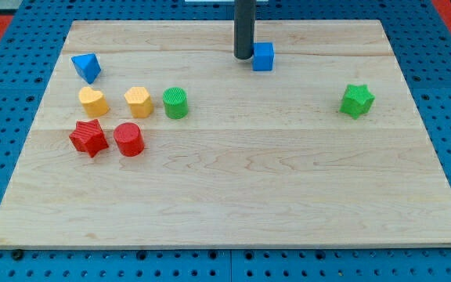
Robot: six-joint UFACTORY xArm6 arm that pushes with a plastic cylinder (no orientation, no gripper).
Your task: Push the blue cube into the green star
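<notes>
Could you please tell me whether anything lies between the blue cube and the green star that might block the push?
Nothing visible does. The bare wooden board runs unbroken from the blue cube to the green star at the view's right. My tip sits against the cube's left side; every other block is clustered far to the view's left.

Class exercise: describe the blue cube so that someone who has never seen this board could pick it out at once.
Start at the wooden board and go to its top edge, just right of centre. There my tip ends right beside the blue cube, on its left. The only other blue block is a wedge-like piece far off at the view's top left.
</notes>
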